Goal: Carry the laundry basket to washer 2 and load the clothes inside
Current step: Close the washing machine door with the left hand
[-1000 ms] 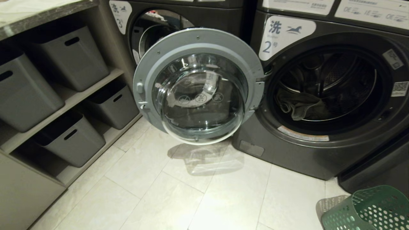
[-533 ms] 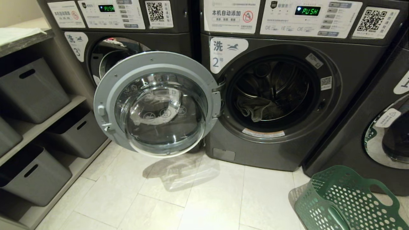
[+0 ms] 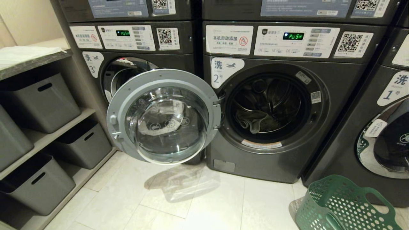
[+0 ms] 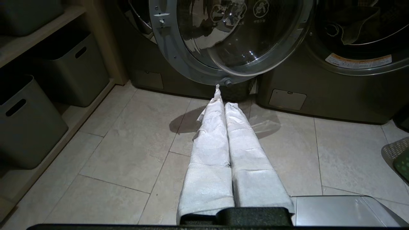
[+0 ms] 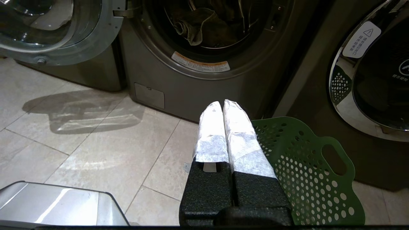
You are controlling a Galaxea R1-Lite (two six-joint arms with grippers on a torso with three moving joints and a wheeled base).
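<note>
Washer 2 [image 3: 338,105] stands in the middle of the row with its round door [image 3: 123,102] swung wide to the left. A grey-green cloth [image 3: 252,120] lies in its drum, also seen in the right wrist view as the cloth [image 5: 195,27]. The green perforated laundry basket [image 3: 342,204] sits on the floor to the washer's front right; no clothes show in the visible part. Neither arm appears in the head view. My left gripper [image 4: 224,103] is shut and empty, low over the tiles before the open door. My right gripper [image 5: 222,105] is shut and empty, higher than the basket [image 5: 306,166] and short of it.
Washer 3 [image 3: 92,64] is to the left behind the open door, washer 1 [image 3: 393,95] to the right. Shelves with grey bins [image 3: 41,102] line the left wall. Pale floor tiles [image 3: 204,204] lie between me and the machines.
The head camera has lifted, so the whole scene slid down and the control panels came into view. The washer, door and basket stay where they were.
</note>
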